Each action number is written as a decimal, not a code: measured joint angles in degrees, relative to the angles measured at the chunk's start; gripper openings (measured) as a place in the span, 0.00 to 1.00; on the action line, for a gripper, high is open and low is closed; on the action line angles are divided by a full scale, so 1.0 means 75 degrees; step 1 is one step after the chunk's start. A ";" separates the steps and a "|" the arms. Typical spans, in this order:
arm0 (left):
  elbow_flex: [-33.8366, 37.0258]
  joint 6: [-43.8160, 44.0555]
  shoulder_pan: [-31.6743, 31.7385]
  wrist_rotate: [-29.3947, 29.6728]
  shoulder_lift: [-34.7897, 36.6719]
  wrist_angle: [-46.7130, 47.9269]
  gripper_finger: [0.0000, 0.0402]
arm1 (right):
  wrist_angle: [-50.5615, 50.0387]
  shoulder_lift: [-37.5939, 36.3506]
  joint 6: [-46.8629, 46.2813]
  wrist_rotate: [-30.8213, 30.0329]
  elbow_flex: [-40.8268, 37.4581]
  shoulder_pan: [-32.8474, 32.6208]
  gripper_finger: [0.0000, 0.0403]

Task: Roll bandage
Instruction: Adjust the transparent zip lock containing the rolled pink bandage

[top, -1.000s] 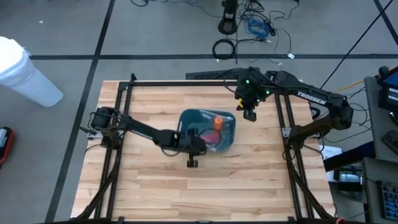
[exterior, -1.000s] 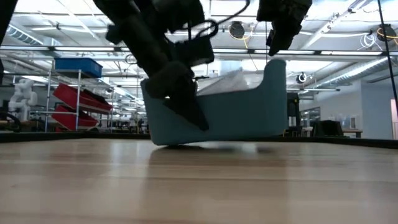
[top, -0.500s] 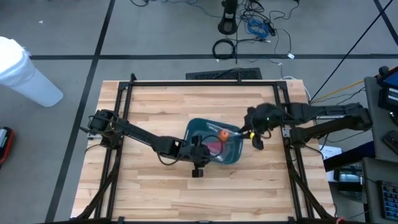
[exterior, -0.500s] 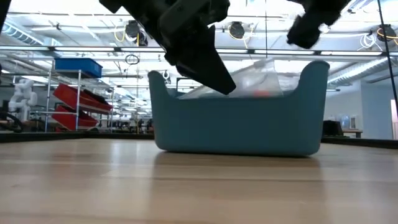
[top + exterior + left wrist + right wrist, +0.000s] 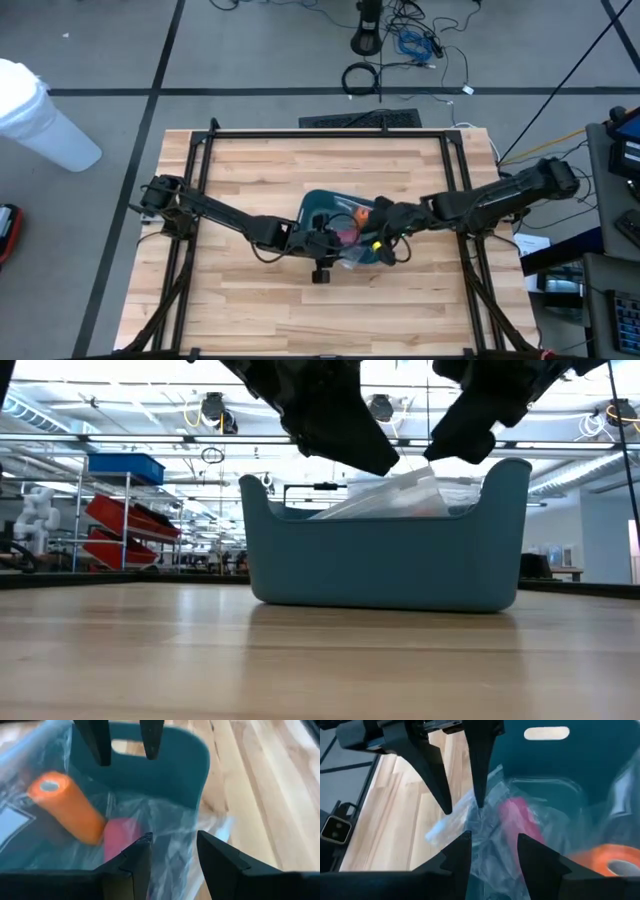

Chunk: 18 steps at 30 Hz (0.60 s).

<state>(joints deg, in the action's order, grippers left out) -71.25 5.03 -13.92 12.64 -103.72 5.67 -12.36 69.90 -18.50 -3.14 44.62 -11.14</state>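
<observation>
Right pincer (image 5: pixel 378 243) has swung over the bin (image 5: pixel 322 203) opposite left pincer (image 5: pixel 322 240), both spread above plastic wrap (image 5: pixel 470 827); fetching stage, next pinching the wrap.

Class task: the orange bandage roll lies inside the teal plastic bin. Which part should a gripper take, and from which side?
Grip the orange bandage roll across its round body, coming from above through the teal plastic bin's open top. It lies on its side among clear plastic bags, walls blocking sideways approach.

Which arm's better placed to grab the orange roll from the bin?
Right, probably. Its gripper hangs open over the bin's right end, nearest the orange roll. The left gripper, also open, is over the plastic wrap.
</observation>
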 joint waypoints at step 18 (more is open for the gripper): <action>-0.0003 -0.0368 -0.0364 0.1926 0.1651 0.2012 0.40 | 0.1631 0.1614 0.1110 -0.0945 0.0006 -0.1588 0.36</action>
<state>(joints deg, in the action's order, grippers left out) -71.26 2.27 -16.65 27.08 -91.34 20.76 -0.12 82.01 -10.17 -10.22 44.66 -23.06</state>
